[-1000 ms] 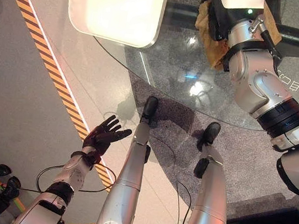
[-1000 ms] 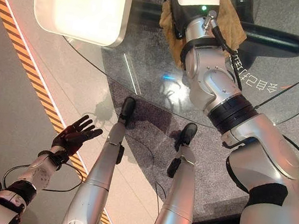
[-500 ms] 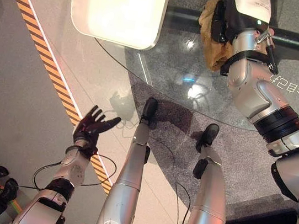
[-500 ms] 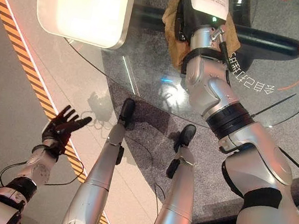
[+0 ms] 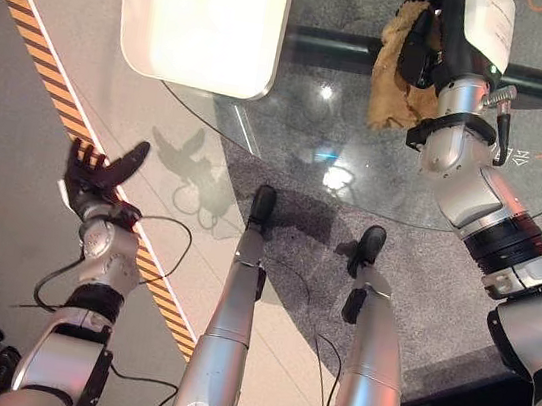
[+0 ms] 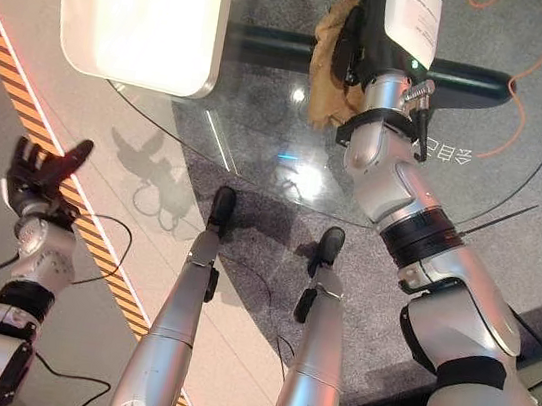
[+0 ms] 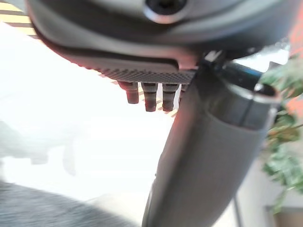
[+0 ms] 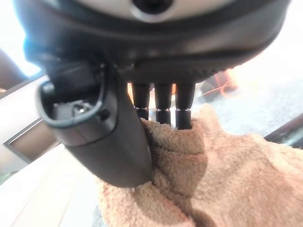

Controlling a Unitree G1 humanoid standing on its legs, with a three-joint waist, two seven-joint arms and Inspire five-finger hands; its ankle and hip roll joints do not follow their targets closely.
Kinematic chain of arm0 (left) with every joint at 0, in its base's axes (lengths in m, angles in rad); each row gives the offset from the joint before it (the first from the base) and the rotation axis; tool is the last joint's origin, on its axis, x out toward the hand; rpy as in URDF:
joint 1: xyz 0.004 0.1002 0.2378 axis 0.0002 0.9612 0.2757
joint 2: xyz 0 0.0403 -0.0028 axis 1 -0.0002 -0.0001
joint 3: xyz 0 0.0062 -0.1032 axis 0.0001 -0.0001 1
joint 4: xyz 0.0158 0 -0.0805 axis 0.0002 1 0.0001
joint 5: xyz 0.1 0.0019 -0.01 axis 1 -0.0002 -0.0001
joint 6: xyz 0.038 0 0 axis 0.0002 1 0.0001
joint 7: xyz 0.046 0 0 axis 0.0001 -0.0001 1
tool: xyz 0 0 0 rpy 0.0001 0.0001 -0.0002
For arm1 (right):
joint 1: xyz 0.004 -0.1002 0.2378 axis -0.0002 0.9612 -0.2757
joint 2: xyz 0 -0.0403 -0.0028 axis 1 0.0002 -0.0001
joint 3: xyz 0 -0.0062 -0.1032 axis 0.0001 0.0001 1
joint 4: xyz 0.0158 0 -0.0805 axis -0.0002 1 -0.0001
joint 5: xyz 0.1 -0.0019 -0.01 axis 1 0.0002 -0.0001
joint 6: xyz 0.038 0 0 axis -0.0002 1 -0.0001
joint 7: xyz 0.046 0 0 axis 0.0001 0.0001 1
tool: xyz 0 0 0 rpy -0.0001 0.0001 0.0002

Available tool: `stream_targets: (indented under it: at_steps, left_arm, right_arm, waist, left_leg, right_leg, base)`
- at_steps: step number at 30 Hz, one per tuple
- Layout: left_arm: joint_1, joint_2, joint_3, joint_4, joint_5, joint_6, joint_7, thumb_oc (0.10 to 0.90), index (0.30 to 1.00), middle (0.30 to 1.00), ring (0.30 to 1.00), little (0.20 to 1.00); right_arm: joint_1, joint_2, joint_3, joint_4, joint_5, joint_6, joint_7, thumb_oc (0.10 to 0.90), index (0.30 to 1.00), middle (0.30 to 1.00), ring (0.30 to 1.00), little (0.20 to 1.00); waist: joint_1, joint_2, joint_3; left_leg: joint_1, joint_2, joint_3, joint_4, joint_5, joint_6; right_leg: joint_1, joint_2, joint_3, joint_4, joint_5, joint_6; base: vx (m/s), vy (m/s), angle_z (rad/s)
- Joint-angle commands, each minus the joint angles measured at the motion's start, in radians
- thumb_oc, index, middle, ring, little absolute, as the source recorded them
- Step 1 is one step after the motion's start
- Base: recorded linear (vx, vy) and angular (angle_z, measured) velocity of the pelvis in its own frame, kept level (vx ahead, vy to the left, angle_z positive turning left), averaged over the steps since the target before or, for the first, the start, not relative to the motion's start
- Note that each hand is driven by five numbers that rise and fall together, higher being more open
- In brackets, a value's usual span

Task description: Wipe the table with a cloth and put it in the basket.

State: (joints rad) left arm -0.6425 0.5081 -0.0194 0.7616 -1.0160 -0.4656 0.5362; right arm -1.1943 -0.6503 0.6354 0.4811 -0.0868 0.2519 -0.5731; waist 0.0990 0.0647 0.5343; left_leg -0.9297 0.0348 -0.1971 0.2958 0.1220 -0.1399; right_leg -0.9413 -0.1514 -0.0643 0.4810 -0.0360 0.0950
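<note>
Tan terry cloth [image 5: 403,68] hangs bunched over the round glass table [image 6: 261,131], toward its far right, and the right hand [image 5: 426,45] grips it. In the right wrist view the fingers [image 8: 163,105] run straight down into the pile while the thumb lies alongside, so the hand reads as clenched round the fabric, not pressing flat. The left hand [image 5: 93,174] hangs well off the table's left edge, above the striped floor tape [image 6: 94,239], its fingers spread and relaxed, holding nothing. A pale rounded tray-like object [image 5: 202,12], perhaps the basket, sits at the far left of the table; I cannot tell its depth.

The step in hand looks like the wipe itself. To do it well, keep the palm low and the pressure even, so the cloth slides with the hand instead of rolling up beneath it. Glass is slick, and a bunched cloth can skid free, so slow, overlapping strokes seem wise. Sweeping toward the tray-like object would leave a short carry afterwards.
</note>
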Motion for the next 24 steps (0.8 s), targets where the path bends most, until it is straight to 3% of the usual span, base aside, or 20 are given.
stream_targets:
  at_steps: [1, 6, 16, 24]
  left_arm:
    - [-0.005, 0.106, 0.087, -0.030, 0.121, -0.155, 0.107, 0.800, 0.900, 0.900, 0.900, 0.900]
    - [0.003, 0.115, 0.117, -0.143, 0.195, -0.203, 0.137, 0.800, 0.900, 0.900, 0.900, 0.900]
    - [0.015, 0.064, 0.144, -0.344, 0.323, -0.229, 0.151, 0.800, 0.900, 0.900, 0.900, 0.900]
    - [0.045, 0.056, 0.141, -0.492, 0.383, -0.203, 0.117, 0.800, 0.900, 0.900, 0.900, 0.900]
  right_arm:
    - [0.020, -0.047, -0.081, -0.134, -0.005, -0.073, -0.103, 0.100, 0.300, 0.300, 0.300, 0.200]
    - [0.107, -0.057, -0.160, -0.200, -0.007, -0.109, -0.107, 0.100, 0.300, 0.300, 0.300, 0.200]
    - [0.236, -0.033, -0.308, -0.306, 0.005, -0.190, -0.095, 0.100, 0.300, 0.300, 0.300, 0.200]
    - [0.296, -0.024, -0.386, -0.371, -0.001, -0.219, -0.077, 0.100, 0.300, 0.300, 0.300, 0.200]
  waist:
    - [-0.015, -0.022, -0.014]
    - [-0.021, -0.023, -0.014]
    - [-0.031, -0.022, -0.014]
    - [-0.037, -0.027, -0.014]
  left_leg:
    - [0.063, -0.109, 0.120, 0.008, -0.072, 0.127]
    - [0.076, -0.107, 0.125, 0.008, -0.077, 0.126]
    - [0.085, -0.110, 0.133, 0.014, -0.086, 0.128]
    - [0.095, -0.108, 0.138, 0.010, -0.084, 0.129]
  right_leg:
    - [0.065, 0.108, -0.060, -0.101, 0.003, -0.060]
    - [0.078, 0.110, -0.055, -0.098, -0.005, -0.059]
    - [0.088, 0.112, -0.045, -0.091, -0.011, -0.054]
    - [0.098, 0.116, -0.037, -0.092, -0.006, -0.050]
  base:
    - [0.00, 0.000, 0.00]
    - [0.00, 0.009, -0.04]
    - [0.00, 0.000, 0.00]
    - [0.00, 0.000, 0.00]
